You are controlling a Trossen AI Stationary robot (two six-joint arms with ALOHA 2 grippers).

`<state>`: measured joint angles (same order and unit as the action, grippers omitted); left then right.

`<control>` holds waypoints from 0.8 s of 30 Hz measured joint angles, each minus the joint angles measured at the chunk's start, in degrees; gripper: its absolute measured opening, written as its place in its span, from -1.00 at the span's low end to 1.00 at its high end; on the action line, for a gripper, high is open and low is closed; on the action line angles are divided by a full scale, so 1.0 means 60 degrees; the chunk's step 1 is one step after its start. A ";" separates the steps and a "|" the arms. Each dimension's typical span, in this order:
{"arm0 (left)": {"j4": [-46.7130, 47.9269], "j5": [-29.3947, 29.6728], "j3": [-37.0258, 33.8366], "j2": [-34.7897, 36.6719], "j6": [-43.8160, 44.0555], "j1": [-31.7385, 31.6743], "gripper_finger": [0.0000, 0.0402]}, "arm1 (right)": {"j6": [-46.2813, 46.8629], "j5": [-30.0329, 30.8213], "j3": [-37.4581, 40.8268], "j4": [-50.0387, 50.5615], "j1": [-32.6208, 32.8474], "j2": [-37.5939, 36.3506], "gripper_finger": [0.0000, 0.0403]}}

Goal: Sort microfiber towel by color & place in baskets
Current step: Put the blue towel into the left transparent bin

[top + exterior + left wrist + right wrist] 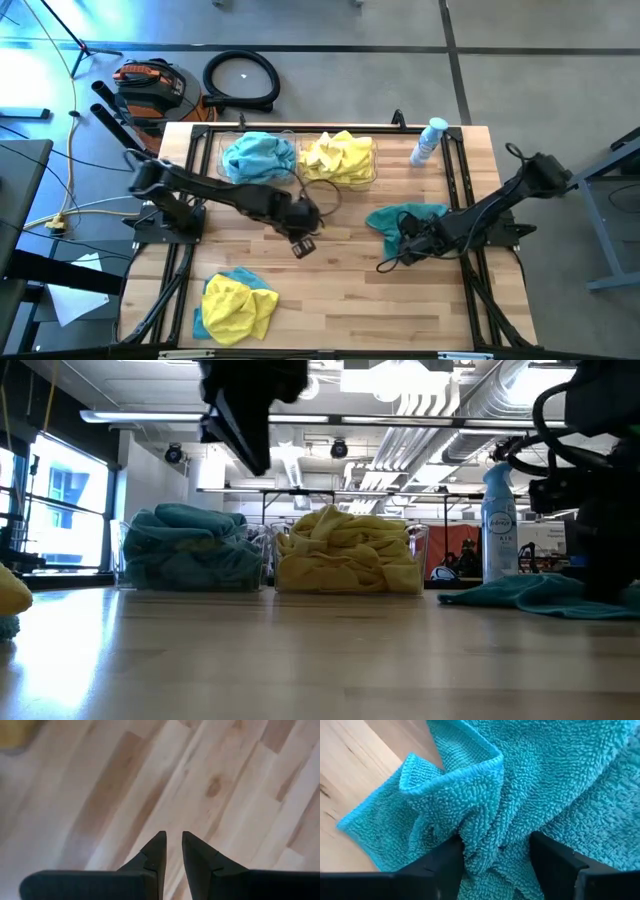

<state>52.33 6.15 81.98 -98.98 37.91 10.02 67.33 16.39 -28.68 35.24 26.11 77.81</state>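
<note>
Light wooden plank table (pixel 340 300), black-framed, holding the following. At its far edge, two clear plastic rectangular baskets side by side: the left basket (pixel 222 150) heaped with teal microfiber towels (pixel 258 157), the right basket (pixel 374 166) heaped with yellow microfiber towels (pixel 340 157); in the low view their near walls almost meet. A white-and-blue spray bottle with a light blue top (pixel 428 141) stands upright beside the yellow-filled basket, toward the table's right far corner. On the right half of the table, one loose teal microfiber towel (pixel 530 785), crumpled flat against the wood. The right gripper (pixel 497 857) is down on this towel with its fingers spread wide to either side of a raised fold of the pile; the fold stands between the two fingers, which are pressed into the cloth but not closed upon it. Near the front left corner, a pile made of a yellow microfiber towel (pixel 238 308) lying over a further teal towel (pixel 240 275), well apart from both grippers. The left gripper (pixel 173 851) hangs above bare wood near the table's middle, in front of the baskets, fingers drawn close with only a narrow slot between them and nothing in that slot. Beyond the table on the floor: an orange and black vacuum unit (pixel 150 85) and a coiled black hose (pixel 241 78).
</note>
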 joint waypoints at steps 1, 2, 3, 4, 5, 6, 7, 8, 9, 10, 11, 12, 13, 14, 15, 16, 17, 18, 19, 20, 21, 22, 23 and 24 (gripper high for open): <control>-0.0050 0.0148 -0.0282 0.0324 0.0033 0.0001 -0.77 | 0.0117 0.0025 0.0018 -0.0113 0.0000 0.0003 0.04; -0.0261 0.0343 -0.0624 0.0688 0.0093 0.0004 -0.78 | 0.0203 0.0051 0.0030 -0.0299 -0.0007 0.0013 0.00; -0.0453 0.0532 -0.0994 0.1051 0.0153 0.0005 -0.78 | 0.0228 0.0058 0.0043 -0.0527 -0.0041 0.0016 -0.05; -0.0725 0.0636 -0.1376 0.1407 0.0206 0.0007 -0.79 | 0.0234 0.0061 0.0043 -0.0834 -0.0068 0.0016 -0.11; -0.1072 0.0758 -0.1767 0.1756 0.0242 0.0018 -0.79 | 0.0227 0.0053 0.0043 -0.1191 -0.0109 0.0027 -0.18; -0.1434 0.0853 -0.2132 0.2086 0.0248 0.0029 -0.79 | 0.0198 -0.0059 0.0014 -0.1605 -0.0149 0.0045 -0.26; -0.1674 0.0981 -0.2466 0.2406 0.0248 0.0029 -0.79 | 0.0120 -0.0193 -0.0033 -0.1898 -0.0179 0.0056 -0.34; -0.1915 0.1118 -0.2787 0.2703 0.0277 0.0029 -0.79 | 0.0029 -0.0267 -0.0079 -0.2144 -0.0229 0.0068 -0.44; -0.2084 0.1246 -0.3068 0.2977 0.0341 0.0029 -0.79 | -0.0063 -0.0341 -0.0112 -0.2404 -0.0287 0.0070 -0.54; -0.2196 0.1369 -0.3332 0.3233 0.0417 0.0029 -0.79 | -0.0237 -0.0412 -0.0192 -0.2630 -0.0348 0.0090 -0.65; -0.2278 0.1464 -0.3554 0.3458 0.0472 0.0027 -0.79 | -0.0386 -0.0481 -0.0293 -0.2913 -0.0418 0.0109 -0.77; -0.2339 0.1602 -0.3732 0.3622 0.0492 0.0006 -0.79 | -0.0594 -0.0454 -0.0456 -0.3026 -0.0499 0.0099 -0.87; -0.2466 0.1761 -0.3875 0.3759 0.0460 -0.0024 -0.79 | -0.0835 -0.0423 -0.0662 -0.3052 -0.0581 0.0087 -0.92; -0.2587 0.1892 -0.3991 0.3881 0.0395 -0.0066 -0.79 | -0.1070 -0.0382 -0.0886 -0.3038 -0.0673 0.0089 -0.94; -0.2722 0.1965 -0.4077 0.3962 0.0261 -0.0123 -0.78 | -0.1259 -0.0262 -0.1127 -0.3003 -0.0773 0.0089 -0.92; -0.2973 0.1984 -0.4137 0.4026 0.0021 -0.0165 -0.76 | -0.1470 -0.0106 -0.1395 -0.2985 -0.0871 0.0089 -0.88; -0.3147 0.1916 -0.4167 0.4062 -0.0296 -0.0200 -0.73 | -0.1719 0.0052 -0.1665 -0.2973 -0.0968 0.0089 -0.85; -0.3302 0.1757 -0.4176 0.4079 -0.0603 -0.0260 -0.70 | -0.2022 0.0188 -0.1952 -0.2966 -0.1073 0.0085 -0.84; -0.3544 0.1576 -0.4176 0.4080 -0.0832 -0.0319 -0.66 | -0.2336 0.0279 -0.2245 -0.2940 -0.1176 0.0085 -0.84; -0.3817 0.1369 -0.4176 0.4076 -0.1029 -0.0403 -0.61 | -0.2692 0.0334 -0.2549 -0.2885 -0.1285 0.0085 -0.85; -0.4059 0.1234 -0.4176 0.4076 -0.1228 -0.0491 -0.56 | -0.3056 0.0348 -0.2846 -0.2849 -0.1401 0.0085 -0.87; -0.4327 0.1209 -0.4176 0.4076 -0.1423 -0.0564 -0.50 | -0.3387 0.0350 -0.3153 -0.2846 -0.1516 0.0085 -0.90; -0.4662 0.1210 -0.4176 0.4076 -0.1723 -0.0643 -0.44 | -0.3729 0.0365 -0.3465 -0.2848 -0.1631 0.0085 -0.93; -0.5002 0.1213 -0.4176 0.4076 -0.2081 -0.0714 -0.38 | -0.4067 0.0379 -0.3750 -0.2847 -0.1743 0.0082 -0.96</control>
<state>22.32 13.43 56.93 -74.52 25.42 5.74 42.92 18.66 -51.18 18.16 15.65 78.31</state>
